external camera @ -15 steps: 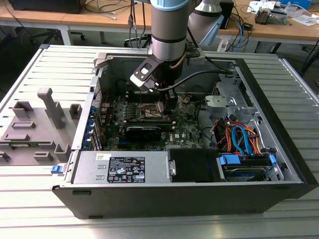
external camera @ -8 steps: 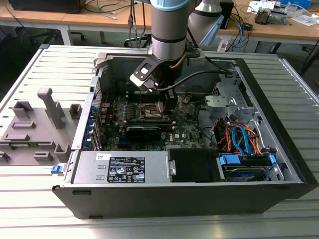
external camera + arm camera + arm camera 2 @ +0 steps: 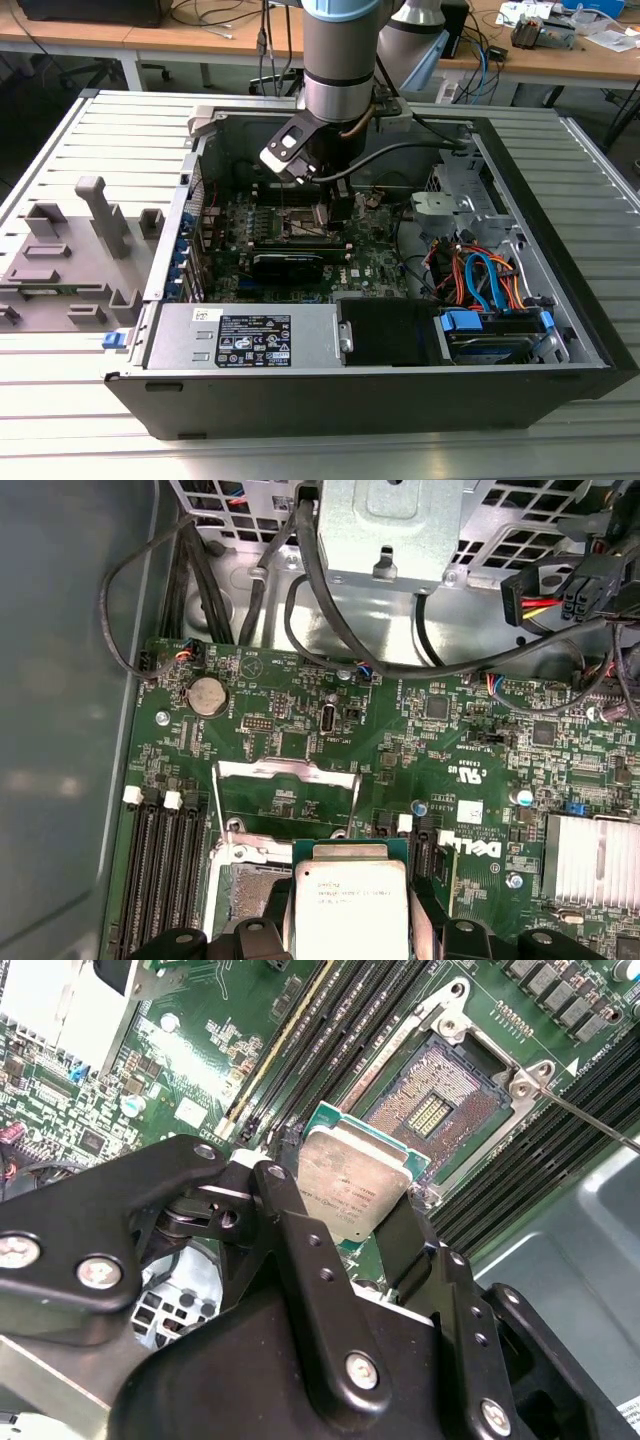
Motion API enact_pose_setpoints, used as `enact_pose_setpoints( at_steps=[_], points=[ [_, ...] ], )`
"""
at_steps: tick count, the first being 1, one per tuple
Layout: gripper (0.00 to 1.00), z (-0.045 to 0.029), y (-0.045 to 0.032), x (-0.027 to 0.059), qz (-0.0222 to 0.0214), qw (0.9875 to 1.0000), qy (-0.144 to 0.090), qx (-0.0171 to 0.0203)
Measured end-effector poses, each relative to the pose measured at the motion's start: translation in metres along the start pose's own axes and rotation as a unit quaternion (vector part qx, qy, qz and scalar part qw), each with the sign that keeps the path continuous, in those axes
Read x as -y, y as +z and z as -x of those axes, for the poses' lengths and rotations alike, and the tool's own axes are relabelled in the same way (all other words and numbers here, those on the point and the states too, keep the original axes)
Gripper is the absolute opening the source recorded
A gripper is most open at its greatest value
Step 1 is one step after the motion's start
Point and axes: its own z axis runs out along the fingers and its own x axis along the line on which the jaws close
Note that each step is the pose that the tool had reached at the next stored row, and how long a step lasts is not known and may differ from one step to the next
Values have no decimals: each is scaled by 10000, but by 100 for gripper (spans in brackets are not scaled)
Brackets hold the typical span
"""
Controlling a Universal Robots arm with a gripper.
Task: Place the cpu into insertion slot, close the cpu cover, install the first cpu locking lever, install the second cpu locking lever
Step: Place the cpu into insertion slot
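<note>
My gripper [image 3: 350, 1215] is shut on the cpu [image 3: 357, 1182], a small square chip with a silvery-grey top, held by two opposite edges between black fingers [image 3: 290, 1230]. The cpu hangs tilted just above and beside the insertion slot [image 3: 432, 1110], whose dark, pin-filled centre lies open. In the first wrist view the cpu [image 3: 350, 900] sits in the gripper [image 3: 350, 925], and the cpu cover [image 3: 290, 771], a thin silvery frame, stands swung open beyond the slot [image 3: 245, 890]. A thin locking lever [image 3: 590, 1120] juts out past the slot. In the exterior view the gripper [image 3: 322, 205] is low inside the case.
Black memory slots [image 3: 165, 870] run beside the socket. A finned heatsink [image 3: 595, 865] and loose cables [image 3: 330, 630] lie nearby. The case [image 3: 560, 290] holds a black graphics card [image 3: 290, 262], a power supply [image 3: 245, 338] and a drive bay [image 3: 490, 330]. Grey fixtures [image 3: 70, 250] stand outside it.
</note>
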Motion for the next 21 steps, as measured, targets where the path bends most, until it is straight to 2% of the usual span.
enact_pose_setpoints(
  at_steps=[21],
  points=[
    [55, 0, 2, 0, -6, 9994, 336, 17]
  ],
)
